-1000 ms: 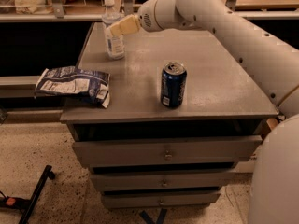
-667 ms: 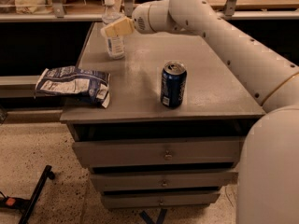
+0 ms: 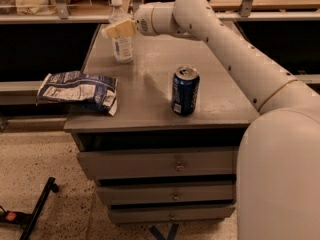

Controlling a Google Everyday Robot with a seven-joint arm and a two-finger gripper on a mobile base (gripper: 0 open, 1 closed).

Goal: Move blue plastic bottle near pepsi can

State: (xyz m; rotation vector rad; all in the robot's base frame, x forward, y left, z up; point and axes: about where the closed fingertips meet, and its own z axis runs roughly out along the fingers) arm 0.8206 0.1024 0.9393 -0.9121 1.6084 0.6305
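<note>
The blue plastic bottle (image 3: 122, 48) is clear, with a white cap and a white-and-blue label. It stands upright at the far left of the grey table top (image 3: 145, 106). My gripper (image 3: 118, 30) reaches in from the right on the white arm and overlaps the bottle's upper body, just below its neck. The pepsi can (image 3: 185, 90) is dark blue with a silver top. It stands upright near the front middle-right of the table, well apart from the bottle.
A blue-and-white chip bag (image 3: 79, 89) lies at the table's front left corner, overhanging the edge. Drawers (image 3: 175, 166) sit under the top. A shelf rail (image 3: 60, 18) runs behind the table. A black stand leg (image 3: 37, 211) lies on the floor at lower left.
My gripper has moved a little left and now overlaps the bottle's upper part. The bottle, the can and the chip bag have not moved.
</note>
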